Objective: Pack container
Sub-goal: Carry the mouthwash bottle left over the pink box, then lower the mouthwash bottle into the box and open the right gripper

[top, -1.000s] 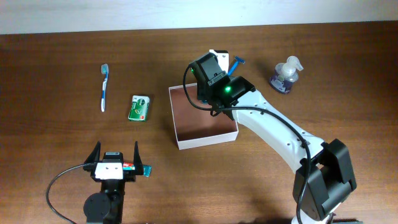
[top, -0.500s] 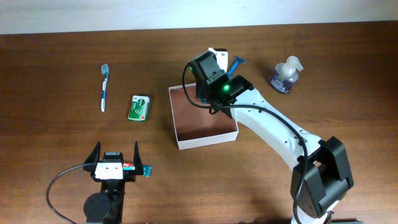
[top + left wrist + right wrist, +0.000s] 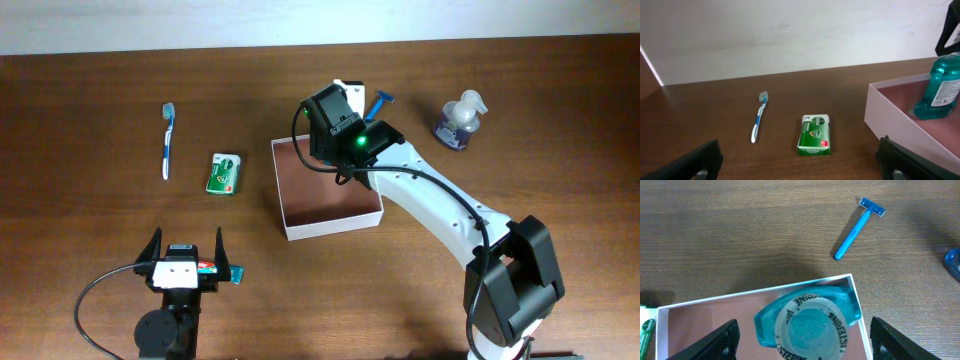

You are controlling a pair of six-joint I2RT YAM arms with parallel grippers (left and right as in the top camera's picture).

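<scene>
Nearest the robot's base, the left hand (image 3: pixel 186 248) is held well above the desk (image 3: pixel 90 220), its fingers spread wide and gripping nothing. Farther in, just right of the middle, sits the container (image 3: pixel 315 195), a shallow white-walled box with a reddish-brown floor. Inside it stands a teal mouthwash bottle (image 3: pixel 807 322), upright in the far right corner (its round cap faces the right wrist camera). The right hand (image 3: pixel 804 337) hovers over that corner, fingers wide apart on either side of the bottle, a gap showing on each side. Left of the container a green packet (image 3: pixel 225 172) lies flat, and a toothbrush (image 3: pixel 168 140) lies farther left. Beyond the container's far wall lies a blue razor (image 3: pixel 380 103), and to its right stands a small spray bottle (image 3: pixel 457 120).
</scene>
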